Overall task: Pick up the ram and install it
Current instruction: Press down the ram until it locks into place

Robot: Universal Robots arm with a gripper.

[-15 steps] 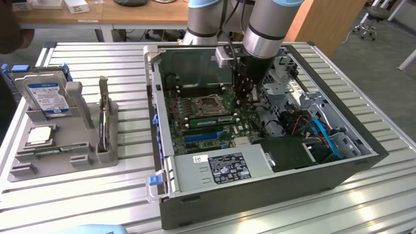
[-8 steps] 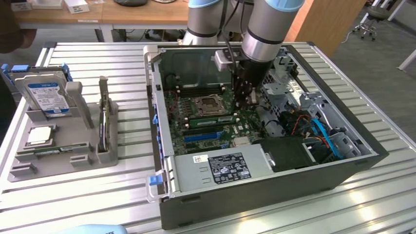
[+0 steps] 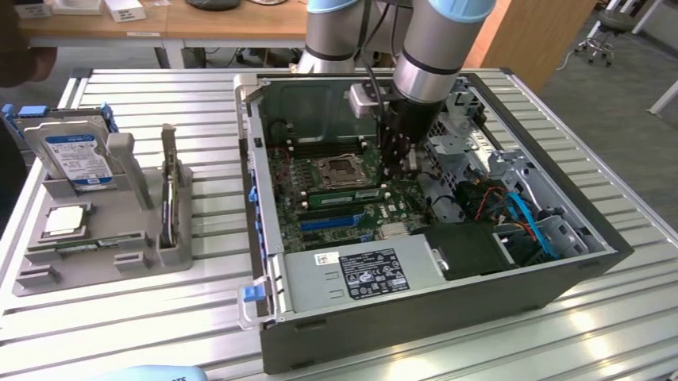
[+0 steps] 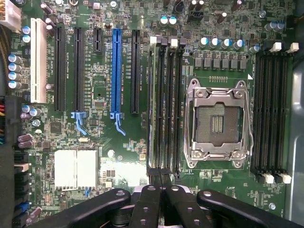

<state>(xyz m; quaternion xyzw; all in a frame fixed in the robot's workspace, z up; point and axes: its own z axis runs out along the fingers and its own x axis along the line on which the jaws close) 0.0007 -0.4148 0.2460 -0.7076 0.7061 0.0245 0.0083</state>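
Note:
My gripper (image 3: 401,176) is down inside the open computer case (image 3: 529,286), just above the motherboard. In the wrist view the gripper (image 4: 161,179) is shut, its fingertips pressed together over the end of the black memory slots (image 4: 166,104) beside the empty CPU socket (image 4: 218,121). In the exterior view a narrow green ram stick (image 3: 348,194) stands on edge in that slot bank, right by the fingers. I cannot tell whether the fingers touch it. Another green stick (image 3: 87,246) lies in the grey tray (image 3: 106,274).
The tray, on the exterior view's left, also holds a hard drive with a blue-and-white label (image 3: 76,155) and a square silver processor (image 3: 66,220). Inside the case are the power supply (image 3: 360,274), blue cables (image 3: 535,226) and drive cage (image 3: 477,135). A person's sleeve (image 3: 16,55) is at the far left.

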